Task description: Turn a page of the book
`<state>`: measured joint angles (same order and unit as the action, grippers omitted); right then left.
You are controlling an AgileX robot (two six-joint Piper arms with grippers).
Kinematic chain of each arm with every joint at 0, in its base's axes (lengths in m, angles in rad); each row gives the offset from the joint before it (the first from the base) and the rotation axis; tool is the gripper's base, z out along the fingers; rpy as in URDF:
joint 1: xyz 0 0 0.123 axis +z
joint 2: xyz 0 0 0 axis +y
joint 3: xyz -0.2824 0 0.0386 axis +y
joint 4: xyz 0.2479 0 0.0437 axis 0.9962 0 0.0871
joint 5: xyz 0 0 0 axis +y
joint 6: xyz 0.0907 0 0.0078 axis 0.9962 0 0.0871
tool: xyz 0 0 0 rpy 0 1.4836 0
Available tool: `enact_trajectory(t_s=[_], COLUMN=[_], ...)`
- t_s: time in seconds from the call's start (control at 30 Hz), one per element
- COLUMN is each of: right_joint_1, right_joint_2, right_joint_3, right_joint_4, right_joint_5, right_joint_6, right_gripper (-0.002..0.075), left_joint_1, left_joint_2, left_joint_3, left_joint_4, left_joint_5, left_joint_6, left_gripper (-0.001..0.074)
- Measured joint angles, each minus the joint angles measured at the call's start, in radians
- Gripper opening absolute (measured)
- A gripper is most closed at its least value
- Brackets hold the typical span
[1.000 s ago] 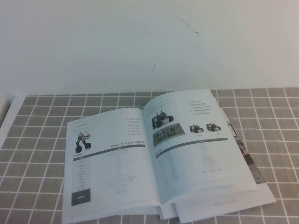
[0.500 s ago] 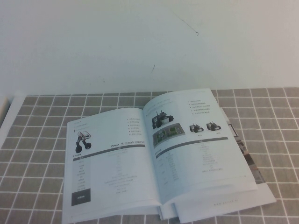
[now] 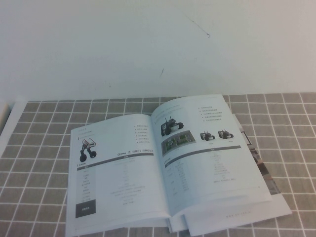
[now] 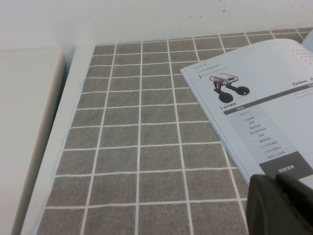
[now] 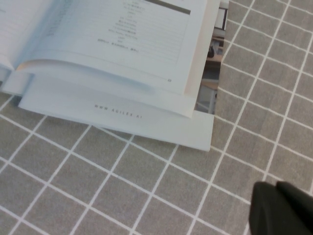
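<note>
Right gripper (image 5: pixel 281 208) clenched, grasping nothing, above bare tiled tabletop (image 5: pixel 122 186) just off the near right corner of the book (image 3: pixel 163 163). Left gripper (image 4: pixel 281 205) beside the book's left edge; cannot tell its state. Book open flat, right-hand page (image 3: pixel 207 153) resting atop other booklets (image 3: pixel 261 170); open tabletop on both sides.
</note>
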<state>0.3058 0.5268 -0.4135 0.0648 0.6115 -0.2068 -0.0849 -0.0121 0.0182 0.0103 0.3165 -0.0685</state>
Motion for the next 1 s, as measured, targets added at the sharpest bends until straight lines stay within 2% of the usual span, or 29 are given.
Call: enact_trajectory(t_s=[0.37,0.53,0.63,0.77,1.0], right_joint_1=[0.000,-0.016,-0.081,-0.222,-0.429], right_joint_2=[-0.081,-0.110,-0.184,-0.317,-0.528], right_joint_3=[0.057,0.105,0.170,0.288,0.432], right_joint_4=[-0.017,-0.042,-0.052,-0.057,-0.057], right_joint_5=[0.006,-0.084,-0.204,-0.377,-0.436], right_joint_6=[0.000,0.000,0.000,0.000,0.000], right_gripper=[-0.0002,-0.0002,-0.0002,-0.0002,-0.0002], left_joint_1=[0.000,0.000,0.000,0.000,0.000], left_joint_2=[0.000,0.000,0.000,0.000,0.000], left_joint_3=[0.000,0.000,0.000,0.000,0.000], left_joint_4=[0.000,0.000,0.000,0.000,0.000], left_joint_5=[0.002,0.002,0.002,0.002,0.002], left_joint_6=[0.000,0.000,-0.002,-0.004,-0.004], left_gripper=[-0.0004,-0.0004,-0.0004,-0.0004,-0.0004])
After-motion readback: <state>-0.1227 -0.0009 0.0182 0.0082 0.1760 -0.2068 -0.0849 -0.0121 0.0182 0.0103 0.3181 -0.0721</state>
